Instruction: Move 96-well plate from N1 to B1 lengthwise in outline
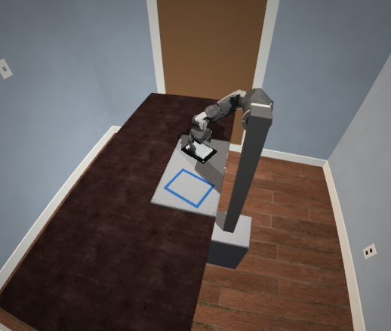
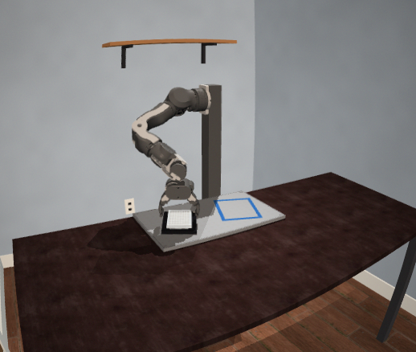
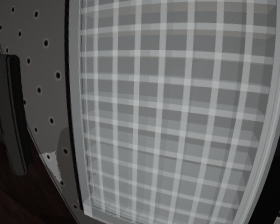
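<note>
The white 96-well plate sits flat in the black plate nest N1 at the left end of the grey deck. It also shows in the top view and fills the wrist view. My gripper is open and low over the far part of the plate, one finger on each side of it, apart from its sides as far as I can tell. It also shows in the top view. The blue taped outline B1 lies empty on the deck's right part, also in the top view.
The arm's grey mounting column stands behind the deck, between the nest and the outline. The deck lies on a dark wooden table. A wall shelf hangs high above the arm.
</note>
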